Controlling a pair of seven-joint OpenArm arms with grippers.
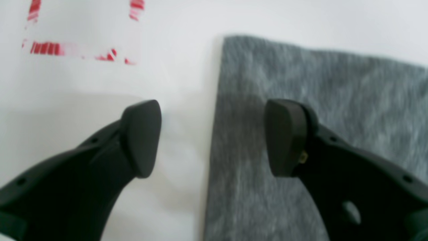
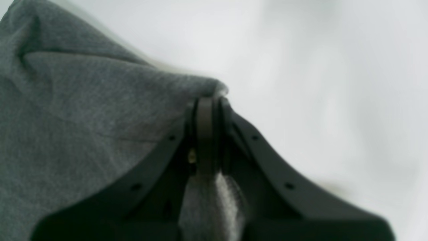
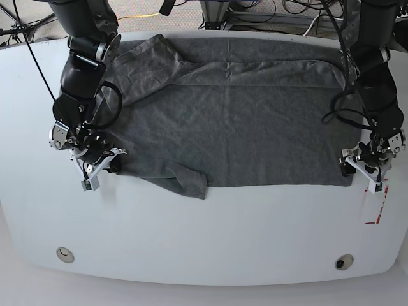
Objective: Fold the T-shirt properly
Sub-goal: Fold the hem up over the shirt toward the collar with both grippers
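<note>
**Grey shirt pinned at one corner, free at the other**

Grey heather cotton, the T-shirt (image 3: 229, 115) lies spread across the middle of the white table (image 3: 204, 236), its long axis running left to right in the base view, with one sleeve flopped at the lower edge left of centre.

At the left of the base view, the right gripper (image 3: 102, 167) sits on the shirt's lower-left corner. Its wrist view shows the fingers (image 2: 204, 127) pressed together with a peak of grey fabric pinched between them, so it has hold of the shirt.

At the right of the base view, the left gripper (image 3: 364, 167) hovers at the lower-right corner, just above a red-and-white marking (image 3: 375, 205) on the table. Its fingers (image 1: 142, 137) stand wide apart and hold nothing: one is over bare table, the other over cloth, and the shirt's straight side edge runs between them. Closing there looks likely to catch that edge, giving both arms a matching corner for the fold.
</note>
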